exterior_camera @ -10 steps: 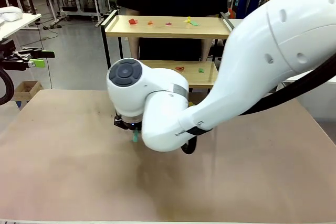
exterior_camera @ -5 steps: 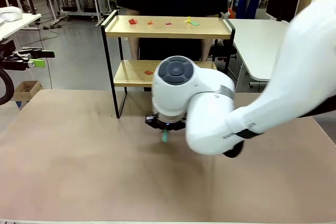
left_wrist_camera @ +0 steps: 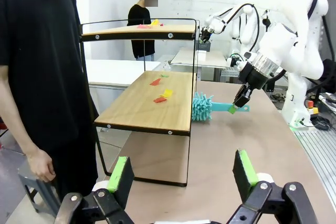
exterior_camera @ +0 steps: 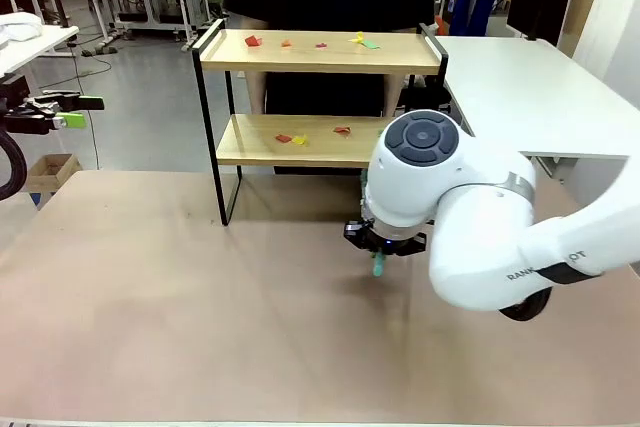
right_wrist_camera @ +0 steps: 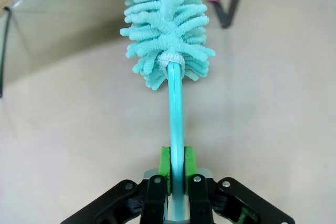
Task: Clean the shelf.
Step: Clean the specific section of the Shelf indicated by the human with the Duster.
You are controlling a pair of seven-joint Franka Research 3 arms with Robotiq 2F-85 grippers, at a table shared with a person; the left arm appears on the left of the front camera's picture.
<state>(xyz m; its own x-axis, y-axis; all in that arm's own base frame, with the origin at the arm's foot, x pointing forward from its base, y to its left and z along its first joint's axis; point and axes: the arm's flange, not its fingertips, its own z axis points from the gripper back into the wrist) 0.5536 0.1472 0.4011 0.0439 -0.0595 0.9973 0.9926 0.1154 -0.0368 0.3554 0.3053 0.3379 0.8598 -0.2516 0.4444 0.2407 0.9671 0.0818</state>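
partial "RANK" lettering, right arm [exterior_camera: 487, 247]

Two-tier shelf [exterior_camera: 310, 59], light wooden boards in a thin black frame, stands upright at upper centre, coloured scraps [exterior_camera: 290, 138] littering both boards.

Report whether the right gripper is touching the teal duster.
Touching. The right wrist view shows the right gripper shut on the teal duster, its green pads pressed against both sides of the handle.
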